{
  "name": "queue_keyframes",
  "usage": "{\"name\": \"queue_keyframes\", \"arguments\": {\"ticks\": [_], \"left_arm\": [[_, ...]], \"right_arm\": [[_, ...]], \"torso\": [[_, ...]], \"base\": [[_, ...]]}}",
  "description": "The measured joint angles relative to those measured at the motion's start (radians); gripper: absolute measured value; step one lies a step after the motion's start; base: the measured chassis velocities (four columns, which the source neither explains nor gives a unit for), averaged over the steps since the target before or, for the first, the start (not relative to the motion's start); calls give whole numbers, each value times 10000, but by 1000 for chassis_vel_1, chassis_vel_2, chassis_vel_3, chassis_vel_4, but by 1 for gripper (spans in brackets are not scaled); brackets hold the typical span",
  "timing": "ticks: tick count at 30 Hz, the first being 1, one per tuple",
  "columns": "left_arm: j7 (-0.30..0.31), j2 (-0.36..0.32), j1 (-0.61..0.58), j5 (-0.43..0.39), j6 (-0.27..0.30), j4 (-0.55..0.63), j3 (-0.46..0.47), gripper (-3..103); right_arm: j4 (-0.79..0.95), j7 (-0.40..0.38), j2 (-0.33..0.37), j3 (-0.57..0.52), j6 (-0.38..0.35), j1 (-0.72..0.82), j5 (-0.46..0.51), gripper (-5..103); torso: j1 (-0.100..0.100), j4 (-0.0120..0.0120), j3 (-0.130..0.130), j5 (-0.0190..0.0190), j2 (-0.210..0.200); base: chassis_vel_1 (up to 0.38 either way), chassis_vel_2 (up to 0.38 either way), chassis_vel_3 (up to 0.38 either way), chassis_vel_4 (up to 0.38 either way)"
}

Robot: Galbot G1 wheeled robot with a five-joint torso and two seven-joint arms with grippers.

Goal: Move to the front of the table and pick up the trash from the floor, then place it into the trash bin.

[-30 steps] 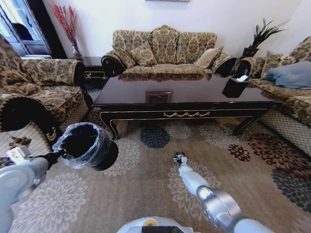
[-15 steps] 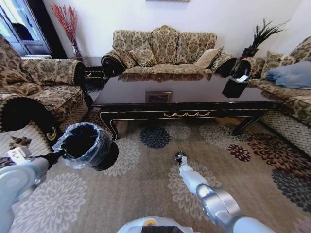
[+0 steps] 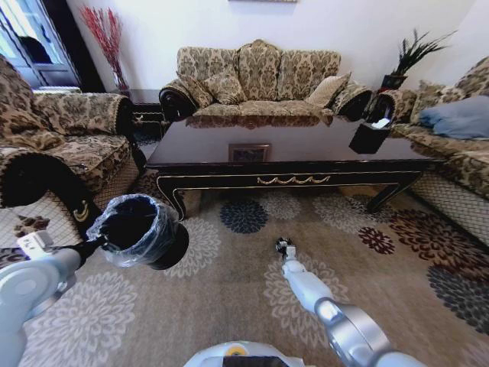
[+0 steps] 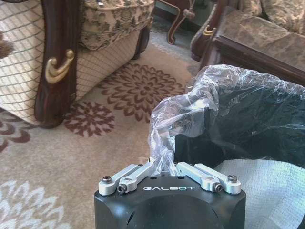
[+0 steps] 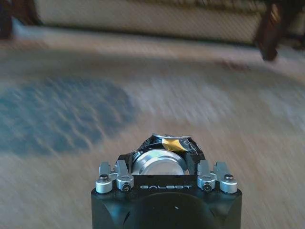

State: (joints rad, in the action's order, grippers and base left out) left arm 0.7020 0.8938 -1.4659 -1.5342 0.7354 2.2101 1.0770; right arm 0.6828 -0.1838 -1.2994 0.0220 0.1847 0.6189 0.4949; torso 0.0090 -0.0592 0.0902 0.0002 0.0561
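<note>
Silvery foil trash [image 5: 167, 145] clamped in the right gripper [image 3: 284, 246] above the floor [image 3: 229, 290], before the table [image 3: 290, 157]. Left gripper [image 4: 164, 164] pinches the liner at the trash bin [image 3: 141, 229] rim, holding it aloft.

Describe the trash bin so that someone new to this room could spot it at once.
Left of the long dark glossy table, above the flowered beige carpet, the left pincer holds a small round black bin. Its crinkly clear plastic liner sets it apart from the angular black box on the table.

Left pincer [image 4: 164, 164] clamped, arm raised; right pincer [image 5: 165, 145] clamped, arm low.
</note>
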Motion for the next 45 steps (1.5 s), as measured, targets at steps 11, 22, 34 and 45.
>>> {"name": "queue_keyframes", "arguments": {"ticks": [11,22,34,45], "left_arm": [[96,-16,118,134,0,774,-968,2],[97,-622,921,235,0,516,-2122,2],[67,-1559,1649,-98,0,208,-2410,2],[14,-1724,1738,-96,0,-163,-2260,2]], "right_arm": [[5727,-604,2545,858,-243,321,1414,58],[9598,-834,3991,1766,-288,-742,2609,58],[11783,-392,4244,4125,-218,-2331,2980,58],[12238,987,3705,6033,717,-3582,3278,58]], "torso": [[0,-4,0,-1,0],[0,-3,0,-2,0],[0,-3,0,-4,1],[0,-3,0,-4,0]], "base": [[0,0,0,0],[0,0,0,0],[0,0,0,0],[0,0,0,0]]}}
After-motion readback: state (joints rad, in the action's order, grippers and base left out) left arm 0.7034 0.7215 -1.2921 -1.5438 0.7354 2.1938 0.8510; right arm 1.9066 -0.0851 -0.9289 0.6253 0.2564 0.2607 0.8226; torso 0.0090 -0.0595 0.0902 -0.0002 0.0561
